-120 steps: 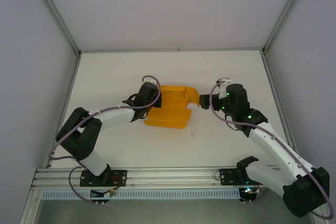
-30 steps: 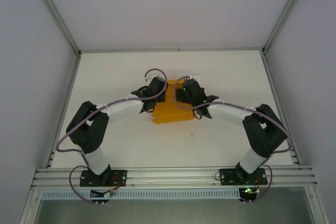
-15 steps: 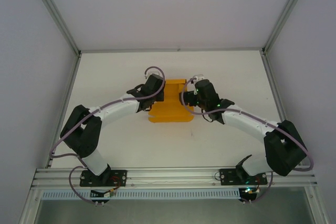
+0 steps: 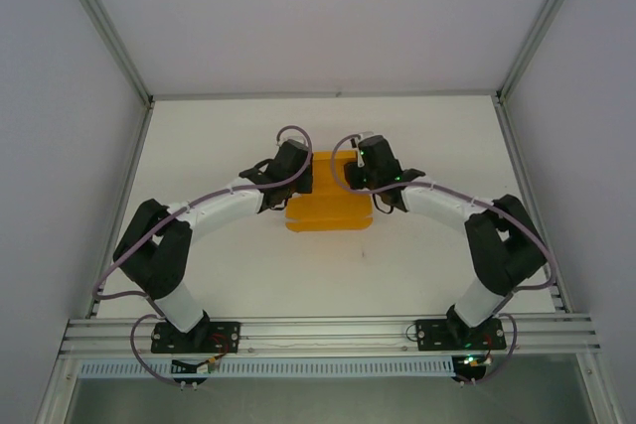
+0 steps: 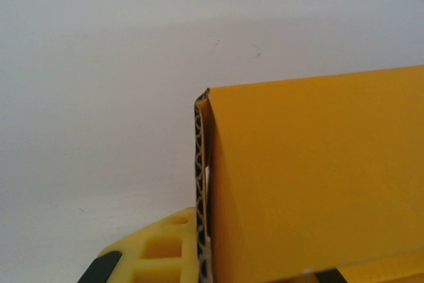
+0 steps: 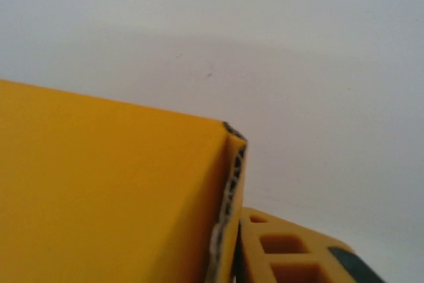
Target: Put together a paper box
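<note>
Top external: paper box (image 4: 328, 213) sits between arms, equally near; left jaws pinch its left wall, right jaws against right wall, closure cannot tell

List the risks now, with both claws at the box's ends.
1. The left claw pinches the thin end wall of the paper box; the card may crease or tear.
2. The right claw sits at the opposite wall's corner; an uneven pull might skew or unfold the box.
</note>
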Controlling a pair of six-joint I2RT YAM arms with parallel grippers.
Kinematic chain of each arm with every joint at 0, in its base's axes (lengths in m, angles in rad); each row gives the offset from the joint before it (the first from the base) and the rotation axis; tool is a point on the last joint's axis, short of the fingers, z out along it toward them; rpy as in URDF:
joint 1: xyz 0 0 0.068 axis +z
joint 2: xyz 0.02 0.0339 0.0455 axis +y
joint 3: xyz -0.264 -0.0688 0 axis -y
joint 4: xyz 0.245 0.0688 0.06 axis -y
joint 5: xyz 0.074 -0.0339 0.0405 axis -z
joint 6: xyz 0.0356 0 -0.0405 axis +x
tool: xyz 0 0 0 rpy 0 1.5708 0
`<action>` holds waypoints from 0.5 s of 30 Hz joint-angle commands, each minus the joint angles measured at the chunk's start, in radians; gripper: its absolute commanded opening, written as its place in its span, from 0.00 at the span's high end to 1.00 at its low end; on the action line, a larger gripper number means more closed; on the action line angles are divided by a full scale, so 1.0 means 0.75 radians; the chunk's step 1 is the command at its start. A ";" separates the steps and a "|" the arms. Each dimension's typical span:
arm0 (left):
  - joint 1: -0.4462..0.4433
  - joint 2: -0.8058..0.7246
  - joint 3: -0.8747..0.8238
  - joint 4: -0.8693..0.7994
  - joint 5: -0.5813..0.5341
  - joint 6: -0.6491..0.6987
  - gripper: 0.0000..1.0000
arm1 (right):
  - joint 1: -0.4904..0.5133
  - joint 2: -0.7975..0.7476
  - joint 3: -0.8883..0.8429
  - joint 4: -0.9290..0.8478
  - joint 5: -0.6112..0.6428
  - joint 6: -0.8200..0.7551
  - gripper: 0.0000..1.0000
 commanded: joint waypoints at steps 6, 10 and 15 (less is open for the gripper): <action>0.011 -0.001 0.067 -0.199 -0.192 -0.185 1.00 | -0.002 0.079 0.082 -0.140 0.519 0.260 1.00; 0.013 0.018 0.075 -0.260 -0.298 -0.335 1.00 | -0.002 0.109 0.062 -0.162 0.758 0.445 1.00; 0.016 0.063 0.118 -0.361 -0.376 -0.462 1.00 | -0.002 0.193 0.134 -0.310 1.045 0.642 1.00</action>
